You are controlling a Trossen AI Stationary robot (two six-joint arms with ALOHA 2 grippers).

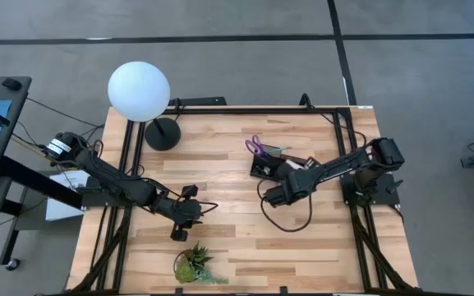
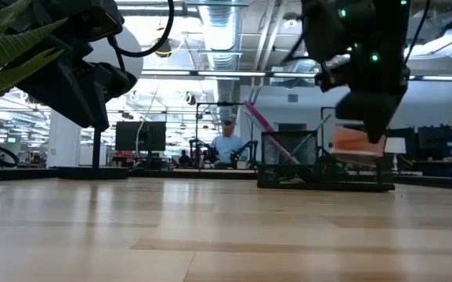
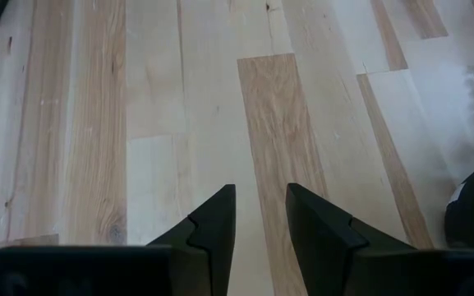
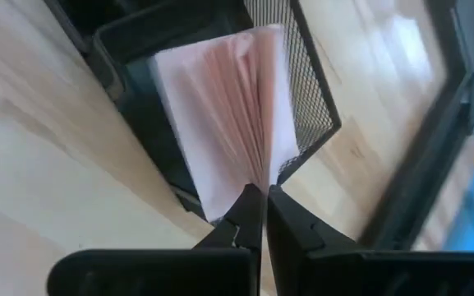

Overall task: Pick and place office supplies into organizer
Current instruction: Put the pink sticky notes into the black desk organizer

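The black mesh organizer [image 1: 279, 167] stands at the table's right of middle, with purple-handled scissors [image 1: 255, 146] and a teal-green pen [image 2: 260, 121] standing in it. My right gripper [image 4: 261, 215] hovers over the organizer's low tray [image 4: 138, 49], shut on a pink sticky-note pad [image 4: 220, 115]. In the low view the pad [image 2: 357, 141] hangs just above the organizer [image 2: 323, 168]. My left gripper [image 3: 261, 226] waits open over bare wood left of middle, with nothing between its fingers. My right gripper pinches the pad by one edge [image 4: 258, 179] between its two fingertips, slanting down from above. The sheets fan open away from the fingers. The pad is lifted clear and hangs below the gripper, over the organizer's tray.
A white globe lamp [image 1: 140, 90] on a black round base [image 1: 163, 133] stands at the far left. A small green plant [image 1: 194, 265] sits near the front edge, close to my left gripper. Bare wood lies between the two arms. A person [image 2: 227, 145] sits in the room beyond.
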